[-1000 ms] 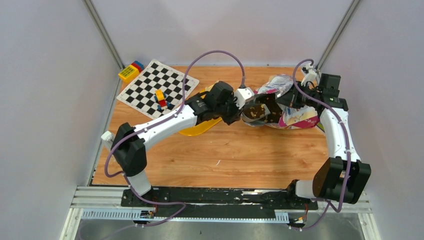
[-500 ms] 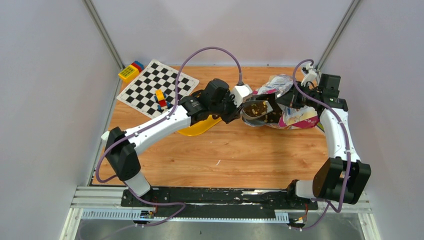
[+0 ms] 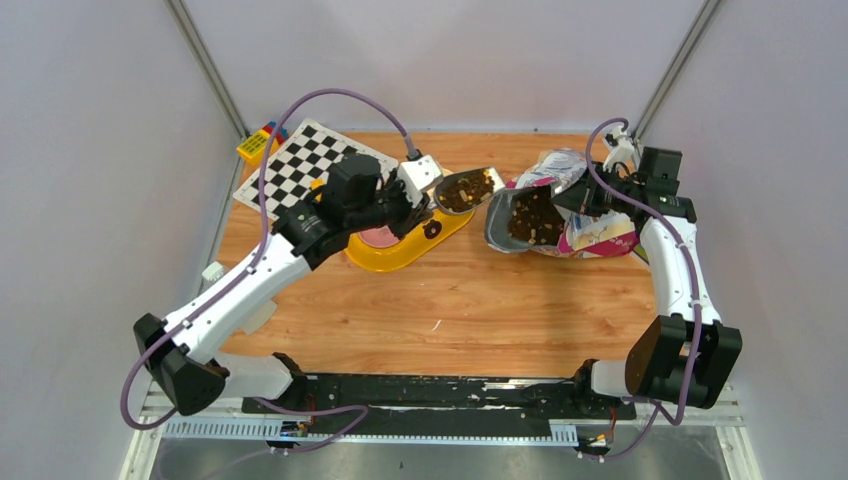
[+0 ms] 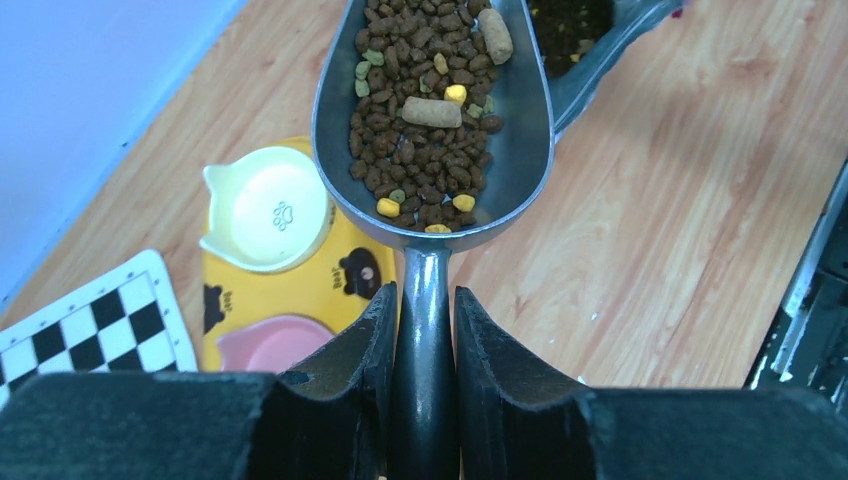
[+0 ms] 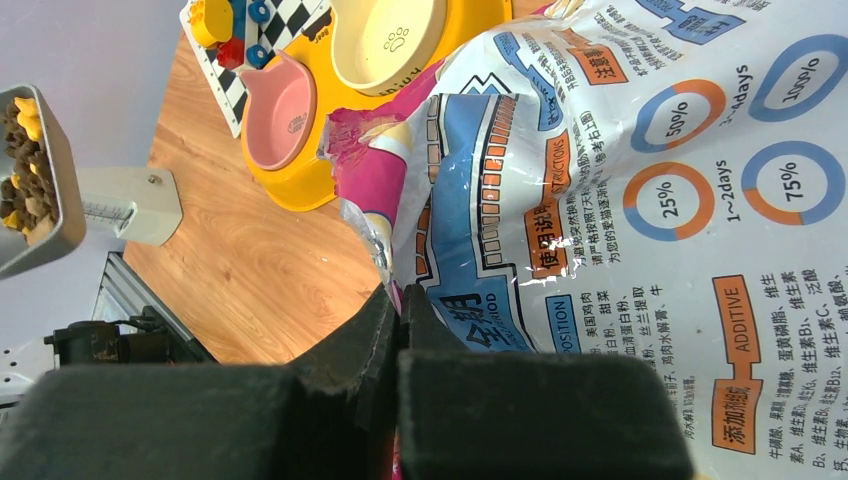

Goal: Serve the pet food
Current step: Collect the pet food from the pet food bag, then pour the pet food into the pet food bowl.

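Left hand (image 4: 422,325): pinching the scoop (image 4: 520,130) handle, level so nothing spills.
Pet food (image 4: 415,120): heaped in scoop, seemingly just short of the feeder (image 4: 340,290).
Right hand (image 5: 398,315): pressed together on bag (image 5: 620,200) edge, holding its mouth open.

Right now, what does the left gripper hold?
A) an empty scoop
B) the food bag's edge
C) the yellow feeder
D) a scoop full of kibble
D: the left gripper clamps the handle of the grey scoop, whose bowl is heaped with kibble.
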You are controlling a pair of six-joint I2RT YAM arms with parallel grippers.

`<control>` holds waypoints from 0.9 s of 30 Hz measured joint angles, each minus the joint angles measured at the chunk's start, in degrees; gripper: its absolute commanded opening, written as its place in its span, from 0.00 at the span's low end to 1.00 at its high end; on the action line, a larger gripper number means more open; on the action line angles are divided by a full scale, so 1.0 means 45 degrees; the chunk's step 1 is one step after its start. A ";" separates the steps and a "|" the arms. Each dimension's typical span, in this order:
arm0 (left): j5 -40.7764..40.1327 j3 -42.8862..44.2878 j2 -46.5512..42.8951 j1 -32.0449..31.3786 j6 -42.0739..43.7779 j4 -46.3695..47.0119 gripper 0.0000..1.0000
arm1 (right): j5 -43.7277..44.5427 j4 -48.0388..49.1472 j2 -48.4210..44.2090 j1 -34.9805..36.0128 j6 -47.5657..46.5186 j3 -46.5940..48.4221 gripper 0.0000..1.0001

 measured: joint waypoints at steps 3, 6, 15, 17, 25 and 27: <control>-0.0165 -0.0593 -0.0831 0.0452 0.0204 -0.0243 0.00 | 0.0000 0.0010 0.0000 -0.0005 0.0000 0.0000 0.00; -0.0437 -0.1117 -0.1559 0.1001 0.0413 -0.0670 0.00 | 0.0000 0.0024 0.0000 -0.0015 0.0005 0.0000 0.00; -0.1331 -0.2336 -0.2497 0.2861 0.0631 -0.1088 0.00 | -0.0010 0.0039 0.0000 -0.0034 0.0034 0.0000 0.00; -0.1384 -0.2778 -0.2701 0.3439 0.0656 -0.1122 0.00 | -0.0010 0.0044 -0.0005 -0.0034 0.0034 0.0000 0.00; -0.1452 -0.4493 -0.3614 0.5168 0.0947 -0.1195 0.00 | -0.0044 0.0044 -0.0005 -0.0039 0.0029 0.0000 0.00; -0.1467 -0.4906 -0.3891 0.5362 0.1127 -0.1292 0.00 | -0.0044 0.0039 -0.0005 -0.0039 0.0034 0.0000 0.00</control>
